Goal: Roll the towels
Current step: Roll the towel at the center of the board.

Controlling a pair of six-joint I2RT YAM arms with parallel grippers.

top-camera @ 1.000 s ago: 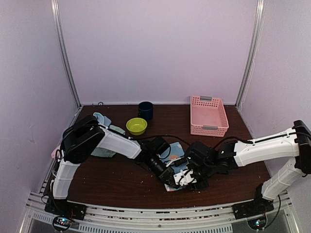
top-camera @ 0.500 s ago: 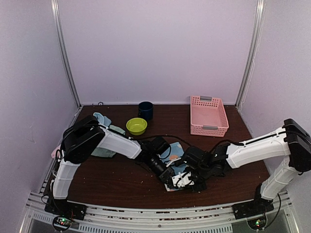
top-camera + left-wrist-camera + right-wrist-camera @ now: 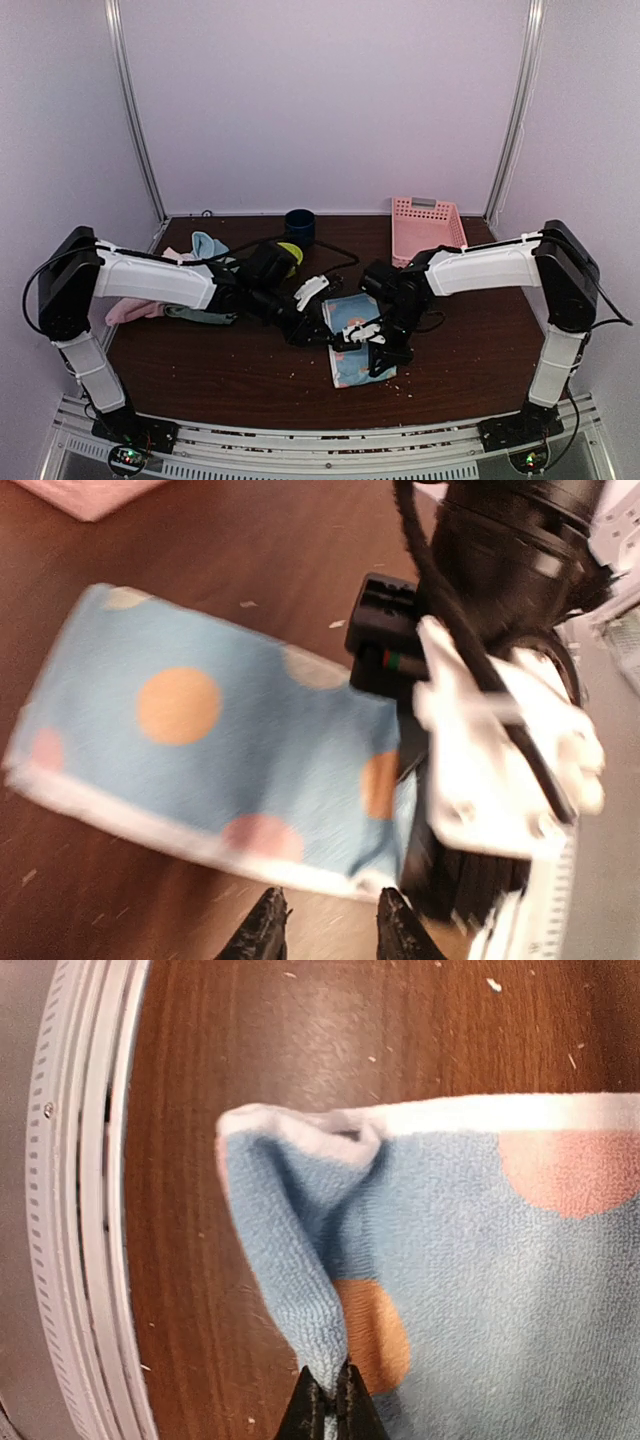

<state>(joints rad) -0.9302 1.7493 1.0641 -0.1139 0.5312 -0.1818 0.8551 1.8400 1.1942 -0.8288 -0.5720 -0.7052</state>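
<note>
The light blue towel with pink and orange patches [image 3: 352,362] [image 3: 200,750] [image 3: 480,1290] lies flat near the table's front middle. My right gripper [image 3: 378,360] [image 3: 326,1405] is shut on a raised fold of this towel near its front corner. At the towel's left edge my left gripper [image 3: 318,335] [image 3: 330,930] stands open just short of the white hem, with nothing between its fingers. Three more towels lie at the far left: a pale blue one [image 3: 206,243], a mint green one [image 3: 200,315] and a pink one [image 3: 130,312].
A pink lattice basket [image 3: 430,235] stands at the back right. A dark blue cup [image 3: 299,222] is at the back centre, and a lime-green bowl [image 3: 291,249] shows partly behind my left arm. The metal rail [image 3: 80,1210] runs close to the towel's front corner.
My left gripper opened, let go of the spotted towel and drew back to the left. My right gripper shut on a fold of the towel and shifted left and away from the front edge.
</note>
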